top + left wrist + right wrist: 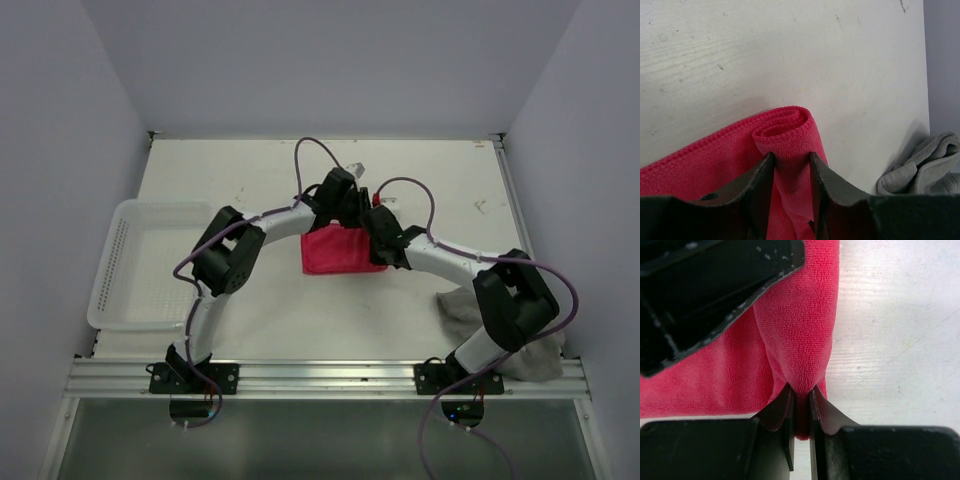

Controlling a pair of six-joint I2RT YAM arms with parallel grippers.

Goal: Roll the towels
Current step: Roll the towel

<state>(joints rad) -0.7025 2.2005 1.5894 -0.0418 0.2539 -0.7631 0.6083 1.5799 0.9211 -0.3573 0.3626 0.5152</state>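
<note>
The pink-red towel (340,250) lies mid-table, its right edge curled into a roll (785,127). My left gripper (345,205) is closing on the rolled right edge; its fingers (760,182) have the cloth between them. My right gripper (378,232) is shut on the same rolled edge (800,340) near its front end, the cloth squeezed between its fingers (782,407). The grey-taupe towel (535,355) lies crumpled at the near right, partly under the right arm; it also shows in the left wrist view (920,167).
A white perforated basket (140,265) stands at the left edge of the table. White walls close in the table on three sides. The two arms arch together over the table's middle.
</note>
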